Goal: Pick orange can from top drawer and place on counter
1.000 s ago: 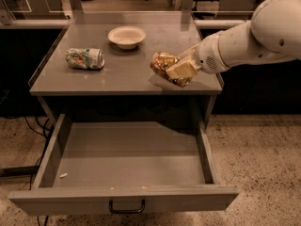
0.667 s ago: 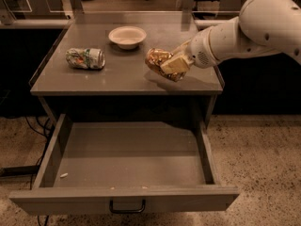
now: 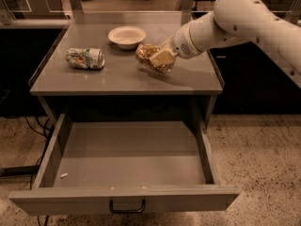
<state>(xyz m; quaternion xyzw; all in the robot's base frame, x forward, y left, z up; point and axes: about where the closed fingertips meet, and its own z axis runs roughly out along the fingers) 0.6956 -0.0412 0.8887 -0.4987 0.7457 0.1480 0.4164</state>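
The orange can [image 3: 149,56], crushed and copper-coloured, is held in my gripper [image 3: 160,59] just above the middle of the counter [image 3: 117,76]. The gripper reaches in from the right on a white arm [image 3: 235,18] and is shut on the can. The top drawer [image 3: 127,159] is pulled fully open below the counter. Its inside holds only a few crumbs. Its dark pull handle [image 3: 127,206] is at the centre of the front panel.
A green-and-white patterned can [image 3: 85,58] lies on its side at the counter's left. A white bowl [image 3: 127,36] stands toward the counter's back. Speckled floor surrounds the cabinet; cables run at the lower left.
My gripper has carried the orange can leftward, from over the counter's right side toward its middle. The other can, the bowl and the drawer have not moved.
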